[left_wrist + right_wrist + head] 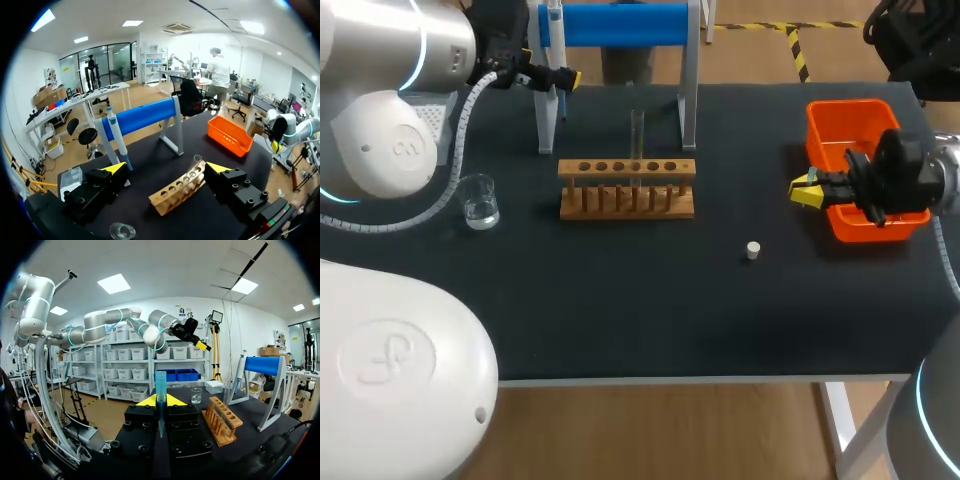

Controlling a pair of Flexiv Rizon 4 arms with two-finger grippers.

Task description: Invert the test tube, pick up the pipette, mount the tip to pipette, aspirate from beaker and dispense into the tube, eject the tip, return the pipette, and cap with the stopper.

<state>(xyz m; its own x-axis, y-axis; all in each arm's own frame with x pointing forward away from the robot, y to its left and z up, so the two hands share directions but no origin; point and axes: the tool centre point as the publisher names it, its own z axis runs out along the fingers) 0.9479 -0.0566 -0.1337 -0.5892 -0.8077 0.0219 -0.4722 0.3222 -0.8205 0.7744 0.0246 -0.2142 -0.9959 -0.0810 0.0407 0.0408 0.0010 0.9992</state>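
The test tube (636, 130) stood in the rack (626, 188), but the pipette (117, 136) behind the rack hung untaken near my wide-open left gripper (166, 167), my right gripper (160, 400) pinched a blue tip (160, 382), and the stopper (752, 250) lay in front of the rack, unused.

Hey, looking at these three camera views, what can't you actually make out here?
Pipette tip: in the head view the right tool hides all but its end; the right wrist view shows it gripped.
Pipette: its top is cut off by the head view's upper edge.
Beaker: liquid level too faint in the head view; the left wrist view's black rim cuts it off.
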